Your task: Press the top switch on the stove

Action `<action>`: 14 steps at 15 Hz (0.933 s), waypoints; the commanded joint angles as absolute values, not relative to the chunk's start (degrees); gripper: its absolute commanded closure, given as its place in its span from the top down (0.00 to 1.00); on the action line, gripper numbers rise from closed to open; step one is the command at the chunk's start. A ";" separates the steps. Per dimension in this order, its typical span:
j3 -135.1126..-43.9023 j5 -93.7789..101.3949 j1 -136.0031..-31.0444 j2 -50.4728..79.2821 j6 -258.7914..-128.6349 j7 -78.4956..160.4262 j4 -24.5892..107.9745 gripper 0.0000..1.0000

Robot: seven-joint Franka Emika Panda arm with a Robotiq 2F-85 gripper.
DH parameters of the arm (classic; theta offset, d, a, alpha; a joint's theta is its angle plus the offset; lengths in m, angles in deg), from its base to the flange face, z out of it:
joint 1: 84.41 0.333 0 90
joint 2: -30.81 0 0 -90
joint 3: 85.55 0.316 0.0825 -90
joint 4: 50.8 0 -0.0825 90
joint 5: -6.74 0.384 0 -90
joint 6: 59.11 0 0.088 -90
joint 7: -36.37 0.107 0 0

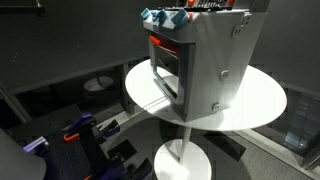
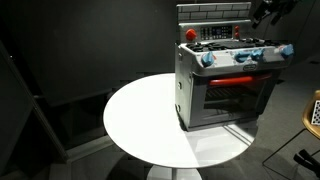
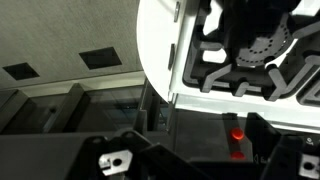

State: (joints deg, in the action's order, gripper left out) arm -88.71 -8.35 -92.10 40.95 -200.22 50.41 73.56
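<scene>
The grey toy stove [image 1: 205,70] stands on a round white table [image 1: 262,100] and shows in both exterior views, with its dark oven window, red-orange strip and light-blue knobs [image 2: 240,55]. My gripper [image 2: 268,12] hangs above and behind the stove's back panel, apart from it. In the wrist view I look down on the black burner grates [image 3: 250,55]. Two red lit switches [image 3: 236,133] sit one above the other on the dark back panel. My gripper's dark fingers [image 3: 215,165] are spread to either side of them. The gripper is open and empty.
The white table [image 2: 140,115] stands on a single pedestal [image 1: 180,155]. Blue and black clamps are fixed to the robot's black stand beside it. A chair's edge [image 2: 312,110] is near the stove's side. Dark walls surround the scene.
</scene>
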 commanded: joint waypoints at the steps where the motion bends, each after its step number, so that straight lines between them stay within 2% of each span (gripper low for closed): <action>1: -87.91 -12.15 -92.86 37.95 -199.99 54.22 69.97 1.00; 14: -88.75 -14.36 -91.65 32.88 -199.46 56.34 64.91 1.00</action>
